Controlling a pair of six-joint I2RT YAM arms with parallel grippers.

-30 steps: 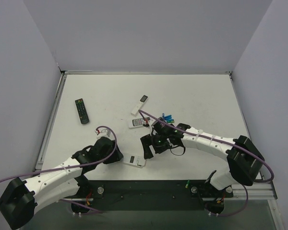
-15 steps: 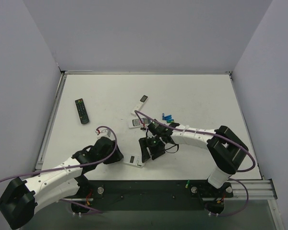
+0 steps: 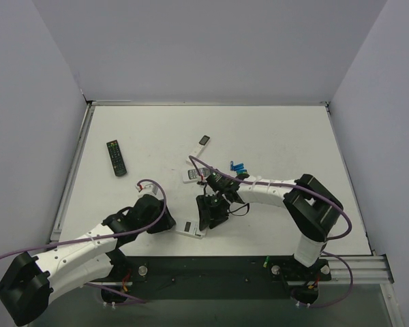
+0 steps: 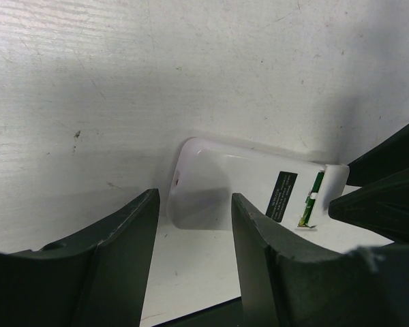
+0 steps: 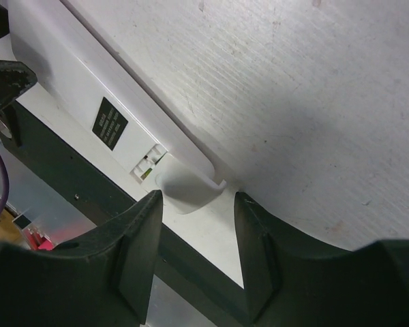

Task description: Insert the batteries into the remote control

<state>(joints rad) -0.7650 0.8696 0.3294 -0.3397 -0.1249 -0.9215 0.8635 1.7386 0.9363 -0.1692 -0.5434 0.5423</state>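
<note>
**Ana:** Where is the remote control (image 3: 191, 228)?

**Ben:** It lies white back up on the worktop (image 3: 273, 136), near the front edge, between the two arms.

**Ana:** What are the left fingers (image 4: 119, 266) doing?

**Ben:** They are at the left end of the remote control, about half open. Its round end shows in the gap. I can't see them touch it.

**Ana:** And the right fingers (image 5: 133, 259)?

**Ben:** They are at the right end, about a third open and closing. A small white lip of the remote control sits right between them. I can't tell if they squeeze it.

**Ana:** What do the wrist views show that the top view does not?

**Ben:** A black label, and an open bay with something green inside.

**Ana:** And what does only the top view show?

**Ben:** A long black remote (image 3: 116, 157), far left of the remote control and farther back. The batteries (image 3: 237, 166), blue and green, lie in a little heap behind it to the right, well apart.
</note>
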